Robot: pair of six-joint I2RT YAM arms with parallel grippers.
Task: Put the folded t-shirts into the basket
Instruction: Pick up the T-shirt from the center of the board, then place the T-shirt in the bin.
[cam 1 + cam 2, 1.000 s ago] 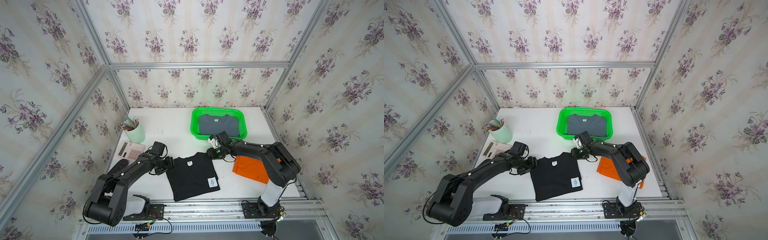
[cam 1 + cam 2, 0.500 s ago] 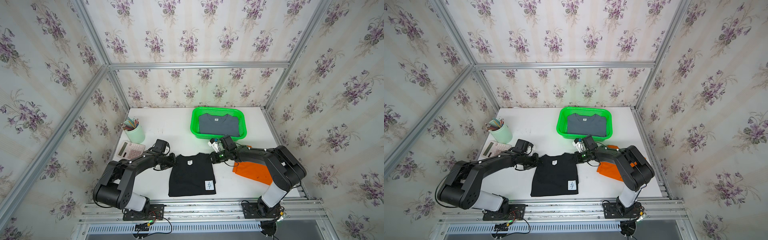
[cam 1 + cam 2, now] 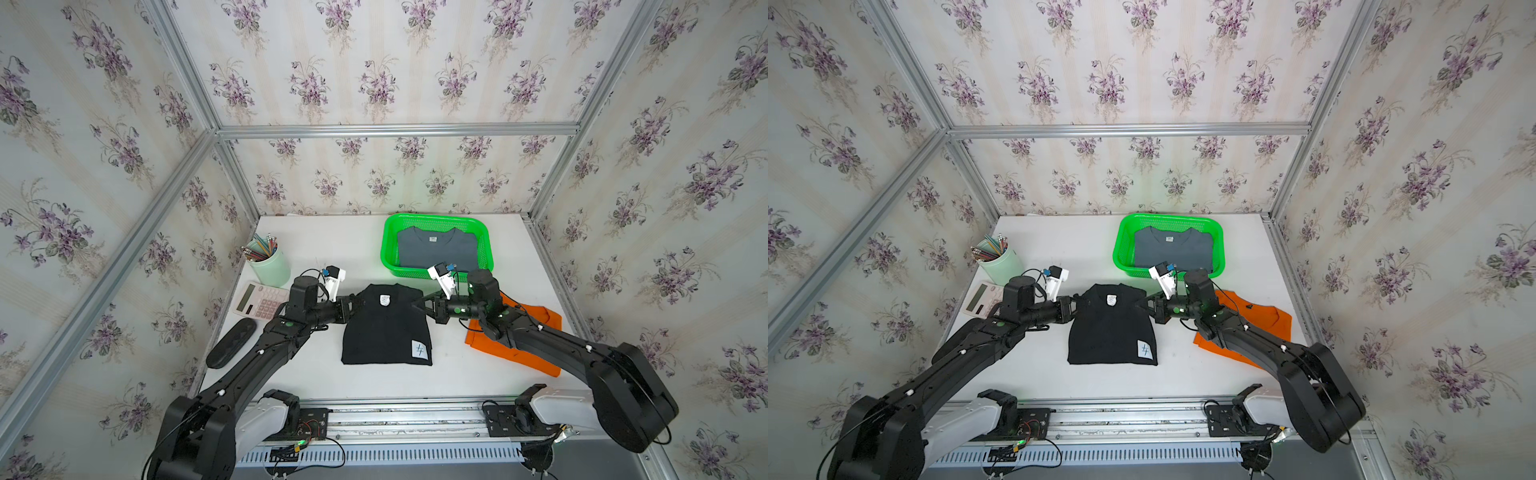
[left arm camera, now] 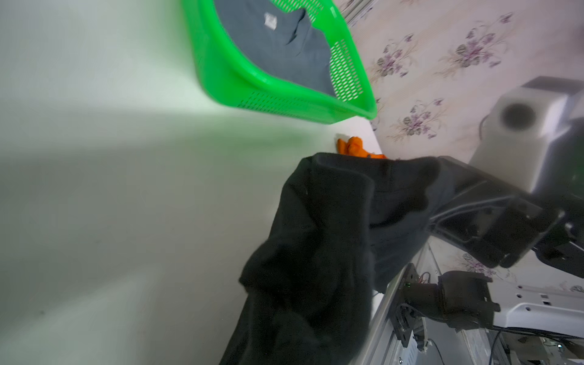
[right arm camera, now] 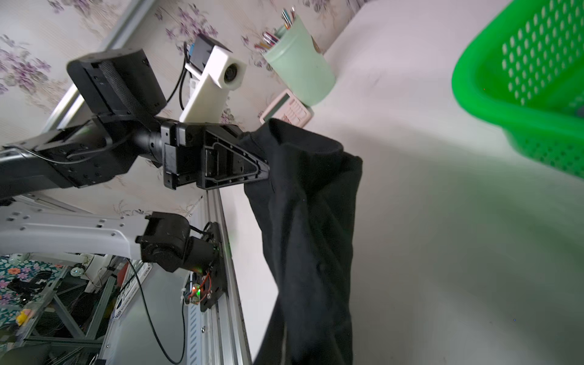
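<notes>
Left end effector [image 3: 354,304] is clamped shut on one shoulder of the black t-shirt [image 3: 386,332]. Right end effector [image 3: 417,305] is clamped shut on the opposite shoulder, and the two face each other across the collar. Wrist views show the collar end raised off the worktop [image 3: 332,245], with cloth hanging from both grips. The lower hem appears to rest on the worktop. Green basket [image 3: 385,249] sits just beyond the right end effector, with the grey t-shirt [image 3: 436,251] lying flat inside it. Orange t-shirt [image 3: 540,316] lies on the worktop behind the right end effector, partly under that arm. Cup of pencils [image 3: 270,268] and calculator [image 3: 259,300] sit behind the left end effector, near its wrist.
</notes>
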